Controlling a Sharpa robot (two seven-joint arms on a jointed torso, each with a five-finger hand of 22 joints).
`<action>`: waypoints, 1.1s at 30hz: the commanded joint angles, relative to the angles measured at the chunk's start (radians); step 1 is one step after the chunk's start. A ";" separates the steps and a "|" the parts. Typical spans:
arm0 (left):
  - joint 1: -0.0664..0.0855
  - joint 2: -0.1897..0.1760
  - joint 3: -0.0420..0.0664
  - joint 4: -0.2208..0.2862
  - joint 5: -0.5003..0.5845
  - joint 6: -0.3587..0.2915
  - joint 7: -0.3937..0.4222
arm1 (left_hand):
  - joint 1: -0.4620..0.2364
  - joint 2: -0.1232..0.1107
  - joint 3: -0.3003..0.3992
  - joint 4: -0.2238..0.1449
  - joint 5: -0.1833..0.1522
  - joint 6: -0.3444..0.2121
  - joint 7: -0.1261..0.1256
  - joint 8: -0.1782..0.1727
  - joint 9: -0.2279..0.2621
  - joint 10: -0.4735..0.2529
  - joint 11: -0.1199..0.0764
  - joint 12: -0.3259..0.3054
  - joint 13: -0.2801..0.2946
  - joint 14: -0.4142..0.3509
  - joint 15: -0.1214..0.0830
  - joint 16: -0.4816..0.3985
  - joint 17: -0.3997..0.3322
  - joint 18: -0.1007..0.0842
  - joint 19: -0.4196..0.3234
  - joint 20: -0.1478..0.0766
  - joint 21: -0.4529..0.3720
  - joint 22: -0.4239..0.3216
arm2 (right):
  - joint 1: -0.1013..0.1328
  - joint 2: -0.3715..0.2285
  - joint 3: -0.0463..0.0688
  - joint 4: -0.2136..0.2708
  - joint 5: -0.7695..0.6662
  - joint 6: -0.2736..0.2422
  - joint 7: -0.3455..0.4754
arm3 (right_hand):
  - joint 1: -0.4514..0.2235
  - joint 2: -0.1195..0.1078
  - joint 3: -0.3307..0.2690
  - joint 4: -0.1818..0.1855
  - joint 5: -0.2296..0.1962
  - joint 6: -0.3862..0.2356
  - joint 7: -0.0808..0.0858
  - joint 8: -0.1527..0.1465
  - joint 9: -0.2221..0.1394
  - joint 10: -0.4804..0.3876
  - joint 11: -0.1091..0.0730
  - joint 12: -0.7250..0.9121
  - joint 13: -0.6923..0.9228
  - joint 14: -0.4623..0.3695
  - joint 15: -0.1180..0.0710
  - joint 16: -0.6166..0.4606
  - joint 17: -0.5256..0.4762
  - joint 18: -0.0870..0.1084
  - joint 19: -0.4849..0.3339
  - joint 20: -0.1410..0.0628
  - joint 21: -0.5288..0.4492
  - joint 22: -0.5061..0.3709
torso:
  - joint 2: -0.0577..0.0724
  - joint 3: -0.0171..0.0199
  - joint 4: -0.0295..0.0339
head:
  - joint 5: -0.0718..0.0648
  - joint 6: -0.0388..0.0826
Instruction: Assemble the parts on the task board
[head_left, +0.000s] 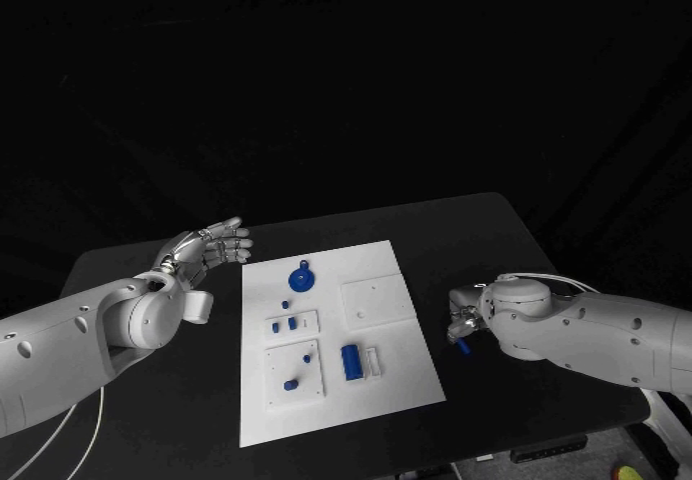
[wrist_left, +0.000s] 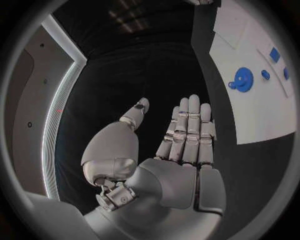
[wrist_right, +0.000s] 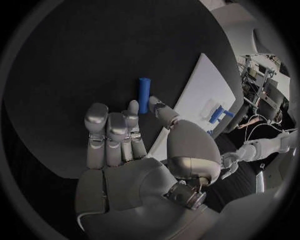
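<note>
Hiding behind its wrist, right hand (head_left: 463, 328) pinches a blue peg (wrist_right: 144, 95); left hand (head_left: 211, 243) spread, empty.

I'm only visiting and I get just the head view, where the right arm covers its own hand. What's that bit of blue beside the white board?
Observer: The right wrist view shows a small blue cylinder held above the black table, off the white board.
Visitor: Is the hand holding it?
Observer: The right hand has its thumb and a fingertip on either side of the cylinder's near end. They are holding it.
Visitor: And the other hand?
Observer: The left wrist view shows the left hand with a bare palm, holding nothing.
</note>
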 joint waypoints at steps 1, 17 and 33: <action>0.001 0.003 0.000 0.004 0.004 0.014 0.005 | -0.004 0.001 0.002 0.004 -0.002 -0.008 -0.002 0.004 -0.001 -0.008 -0.002 -0.001 -0.001 0.004 0.002 -0.005 0.001 0.014 -0.003 0.006 -0.004 0.001 | -0.054 0.027 -0.031 -0.006 0.017 0.069 0.025 | 0.006 -0.001 0.001 -0.002 -0.007 0.008 0.002 -0.149 -0.338 0.000 -0.005 0.006 -0.001 -0.001 -0.006 -0.006 0.001 0.073 -0.007 -0.002 0.002 0.019 | 0.000 -0.0006 0.0002 | -0.001 0.000; 0.001 0.001 0.000 0.003 0.004 0.013 0.005 | -0.004 0.002 0.003 0.004 -0.002 -0.008 -0.002 0.004 -0.001 -0.008 -0.002 -0.001 -0.001 0.004 0.002 -0.005 0.002 0.014 -0.003 0.006 -0.004 0.002 | -0.065 0.019 -0.030 0.008 0.187 -0.037 0.029 | 0.036 0.007 0.032 0.003 -0.007 0.034 -0.005 -0.143 -0.344 0.010 -0.011 0.007 0.000 0.002 -0.010 -0.006 0.003 0.073 -0.005 0.003 0.006 0.017 | 0.000 -0.0005 0.0008 | 0.003 -0.001; 0.001 0.006 0.000 -0.002 0.004 0.014 0.004 | -0.005 0.004 0.003 0.006 -0.002 -0.008 -0.002 0.004 -0.001 -0.008 -0.002 -0.001 -0.002 0.005 0.002 -0.006 0.004 0.014 -0.002 0.006 -0.005 0.002 | 0.036 -0.025 -0.005 0.086 0.323 -0.098 0.047 | -0.010 0.004 0.034 0.011 -0.007 0.058 -0.012 -0.139 -0.351 0.022 -0.018 0.007 -0.001 0.005 -0.017 -0.001 0.007 0.073 0.006 0.004 0.014 0.016 | 0.000 -0.0001 0.0009 | 0.016 -0.002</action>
